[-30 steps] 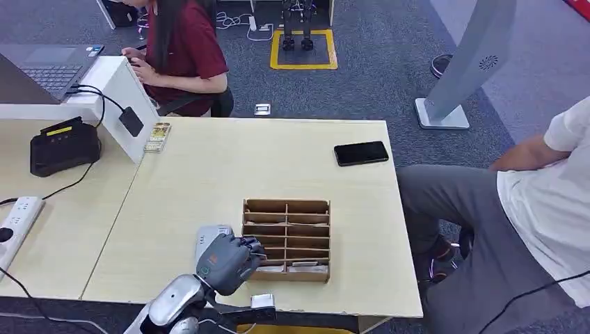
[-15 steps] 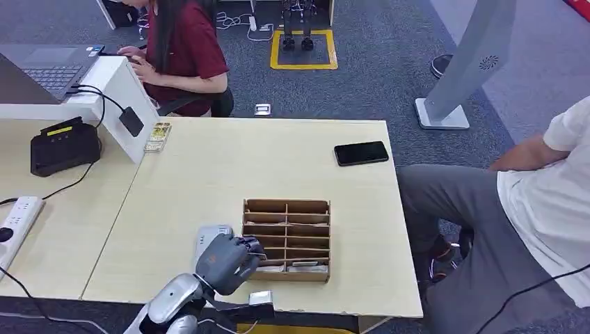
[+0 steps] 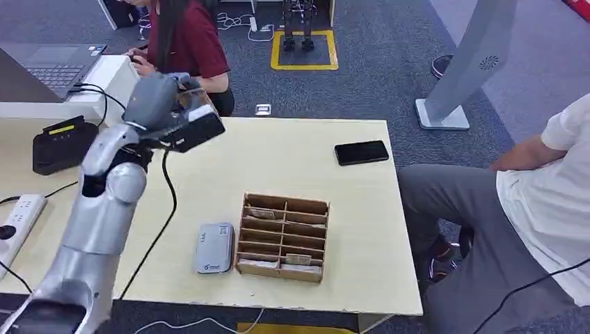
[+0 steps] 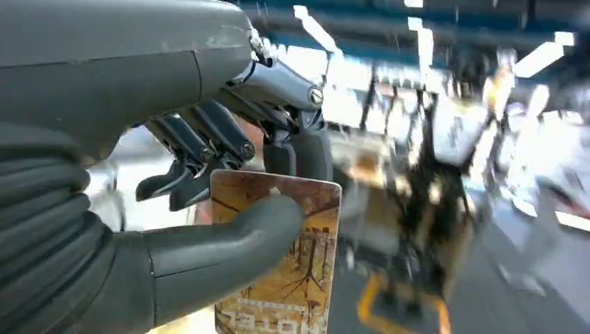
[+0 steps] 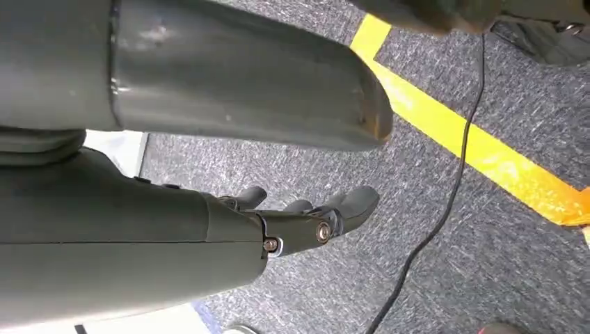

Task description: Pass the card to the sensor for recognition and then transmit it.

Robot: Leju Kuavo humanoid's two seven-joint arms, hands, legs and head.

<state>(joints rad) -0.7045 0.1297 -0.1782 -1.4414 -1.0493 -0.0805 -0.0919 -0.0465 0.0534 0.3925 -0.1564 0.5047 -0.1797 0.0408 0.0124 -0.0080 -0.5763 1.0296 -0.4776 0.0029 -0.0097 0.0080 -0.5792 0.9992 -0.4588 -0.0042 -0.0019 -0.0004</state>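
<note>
My left hand is raised high over the table's far left corner, near the white desk divider. In the left wrist view its thumb and dark fingers pinch a brown printed card, held upright. The grey card sensor lies flat on the table near the front edge, just left of the wooden card box, far below and in front of that hand. My right hand hangs beside my body over the carpet, fingers slightly apart, holding nothing.
A black phone lies at the table's far right. A black device and a power strip sit on the left desk. One person in red sits behind the divider; another in white sits at the right.
My left arm has swung up from the card box at the table's front to high over the far left corner, carrying a card. The sensor, hidden before by the hand, is uncovered.
</note>
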